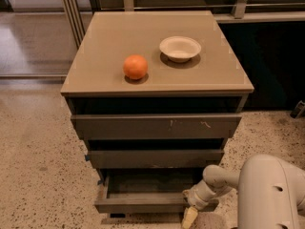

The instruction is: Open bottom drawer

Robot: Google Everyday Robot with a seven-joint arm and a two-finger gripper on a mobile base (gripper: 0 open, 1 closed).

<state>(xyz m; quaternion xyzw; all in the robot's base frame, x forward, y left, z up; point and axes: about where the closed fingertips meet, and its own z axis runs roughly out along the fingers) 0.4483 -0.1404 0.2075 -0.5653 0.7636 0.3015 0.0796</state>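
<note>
The bottom drawer (143, 205) is the slimmest dark grey-brown front, lowest of three in the cabinet. It stands pulled out, with its dark inside (152, 182) showing behind the front. My gripper (189, 216) is at the drawer front's right end, low at the picture's bottom edge, on a white arm (267, 194) that comes in from the lower right. One pale fingertip (189, 217) shows below the drawer front. The mid drawer (155, 158) and the scratched top drawer (155, 126) sit pushed in further.
An orange (135, 67) and a white bowl (180, 48) rest on the cabinet's tan top (114, 32). Speckled floor (43, 175) lies left and right. A metal-framed glass partition (71, 13) stands behind left, a dark shelf unit (271, 56) at right.
</note>
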